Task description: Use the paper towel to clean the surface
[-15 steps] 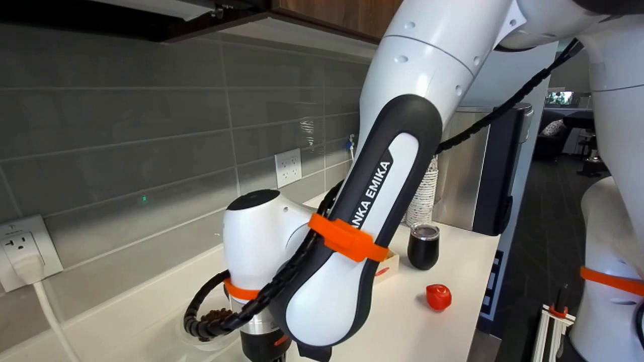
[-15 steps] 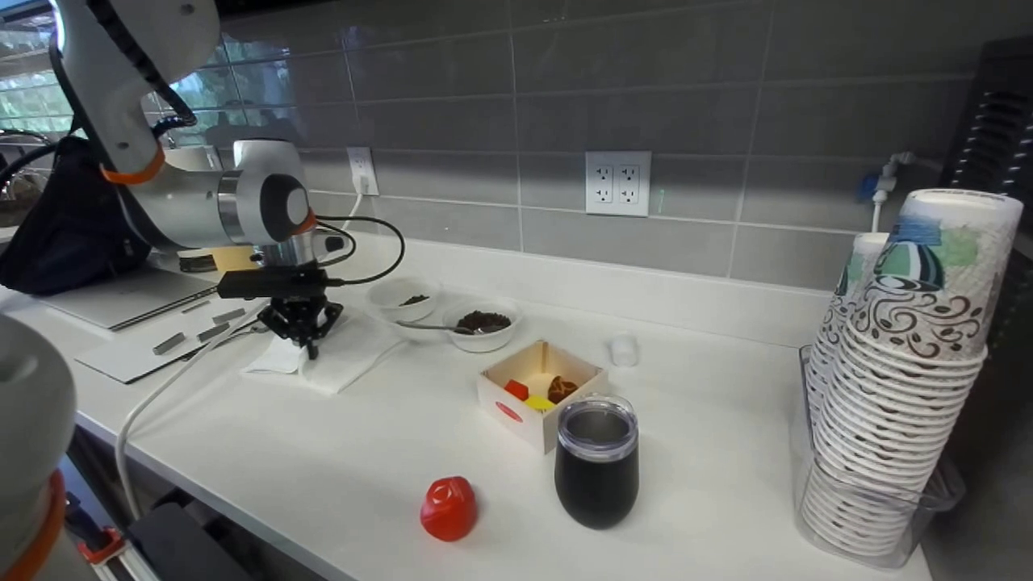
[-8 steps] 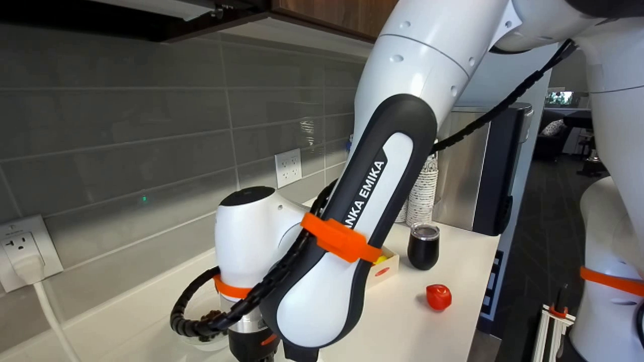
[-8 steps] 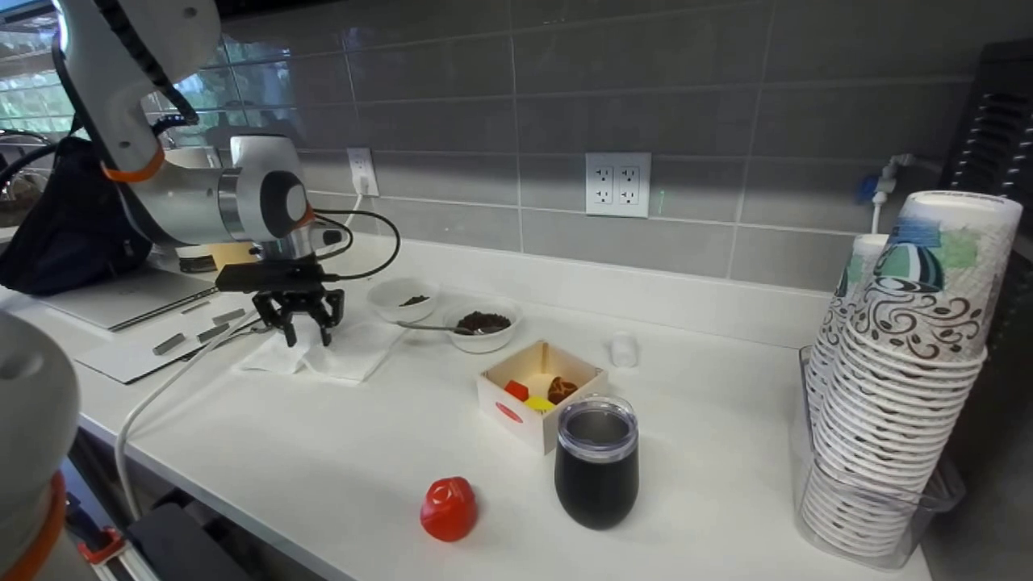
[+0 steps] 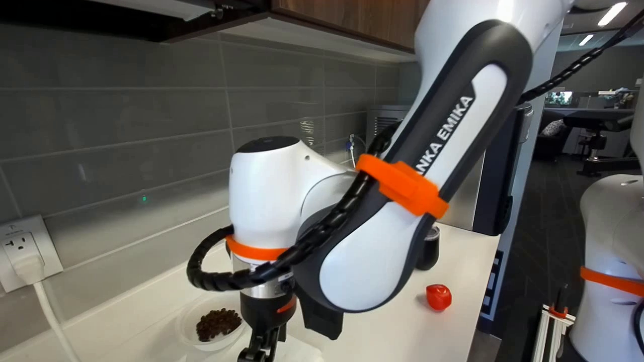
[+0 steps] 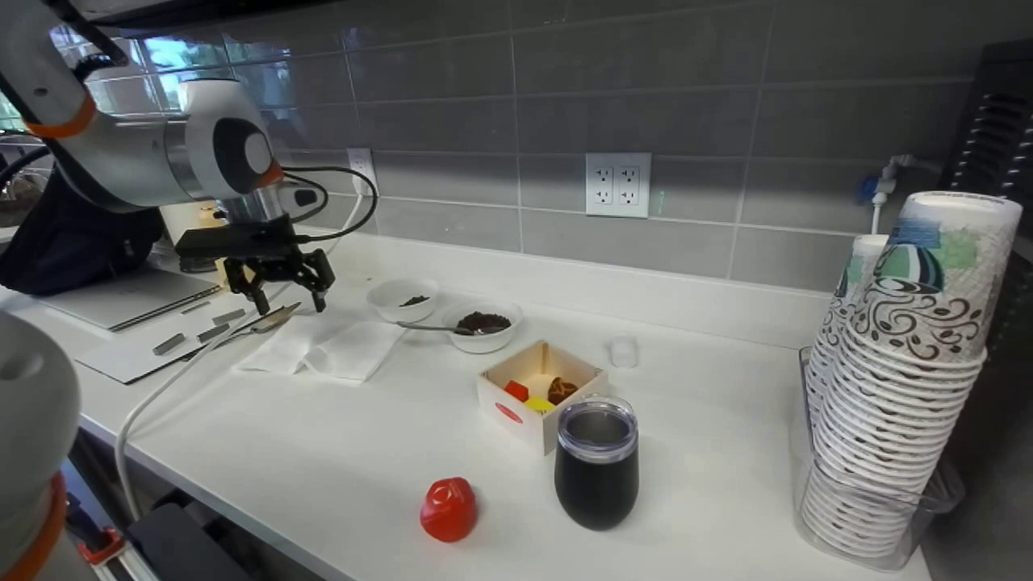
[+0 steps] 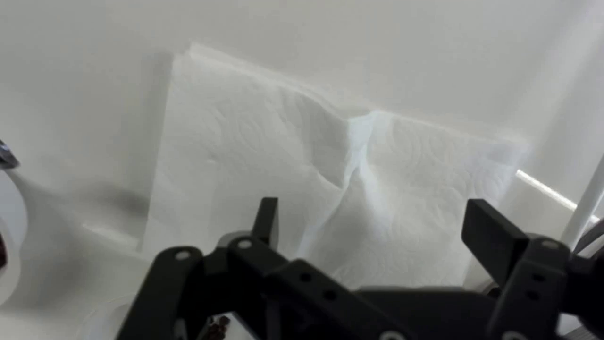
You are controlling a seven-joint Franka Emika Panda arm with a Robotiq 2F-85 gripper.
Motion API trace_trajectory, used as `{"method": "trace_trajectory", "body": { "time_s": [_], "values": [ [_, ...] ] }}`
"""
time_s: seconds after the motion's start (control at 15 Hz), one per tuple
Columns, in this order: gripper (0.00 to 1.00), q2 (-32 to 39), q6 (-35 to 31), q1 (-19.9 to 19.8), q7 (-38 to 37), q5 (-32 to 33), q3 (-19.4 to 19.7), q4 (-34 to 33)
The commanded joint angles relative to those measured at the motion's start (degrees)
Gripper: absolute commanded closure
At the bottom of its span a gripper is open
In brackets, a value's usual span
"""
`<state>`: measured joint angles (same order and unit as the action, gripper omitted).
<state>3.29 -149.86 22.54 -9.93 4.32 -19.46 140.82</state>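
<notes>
The robot arm point(image 5: 359, 254) is reaching over the long white bench point(image 6: 323, 460), and its black tool point(image 7: 370, 219) is hanging above the paper towel point(image 6: 347, 349). The tool's two fingers point(image 7: 495, 241) are standing wide apart, and they are holding nothing. The paper towel is lying on the bench under the tool, and in the wrist view a wrinkle is running up its middle. The bench is going along the bottom of a gray tile wall point(image 6: 637, 117) in both exterior views, and it is carrying lots of things. A white bowl point(image 6: 383, 309) with a few dark bits point(image 6: 414, 300) is sitting near the towel, and another white bowl point(image 6: 480, 344) is sitting just beside it, holding a pile of brown bits point(image 6: 483, 321) and a spoon point(image 6: 432, 328). The spoon's handle is poking out toward the towel. In an exterior view, a light box point(image 6: 504, 411) is holding small red, yellow and brown things. A black cup point(image 6: 597, 488) is standing just beside the box, and I cannot tell if they are touching. A shiny red thing point(image 6: 449, 510) is sitting near the cup, and tall stacks of paper cups point(image 6: 896, 428) are standing in a clear holder point(image 6: 940, 488) at the bench's end.
</notes>
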Motion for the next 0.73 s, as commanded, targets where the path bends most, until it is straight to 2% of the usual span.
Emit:
{"method": "trace_trajectory", "body": {
  "time_s": [0.0, 0.33, 0.67],
  "values": [
    [0.0, -12.6, 5.4, -0.4, -2.8, -2.2, -0.8, 7.7],
    [0.0, -24.3, 9.8, -0.9, -4.5, -4.2, -0.4, 13.6],
    [0.0, -30.0, 13.2, -1.0, -4.4, -5.9, 0.0, 16.4]
  ]
}}
